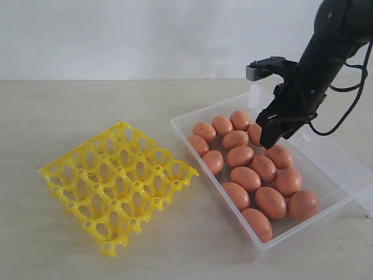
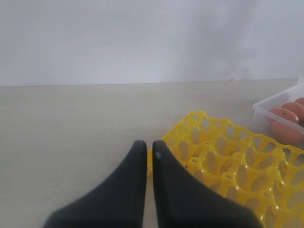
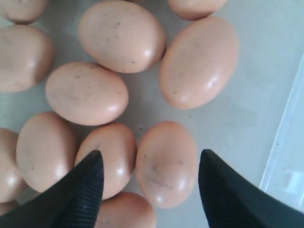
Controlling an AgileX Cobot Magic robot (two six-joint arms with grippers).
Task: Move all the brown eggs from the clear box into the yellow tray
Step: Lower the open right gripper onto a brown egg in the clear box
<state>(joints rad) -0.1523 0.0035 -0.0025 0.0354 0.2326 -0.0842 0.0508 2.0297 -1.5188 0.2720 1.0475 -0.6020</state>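
As the right hand (image 3: 149, 154) gapes, brown eggs (image 1: 247, 178) lie beneath.

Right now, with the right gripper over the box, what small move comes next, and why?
Probably lower the right gripper straight down and close on the brown egg below the gap. Its jaws stand open and hold nothing, that egg lies between the fingertips in the clear box, and the yellow tray has no eggs in it.
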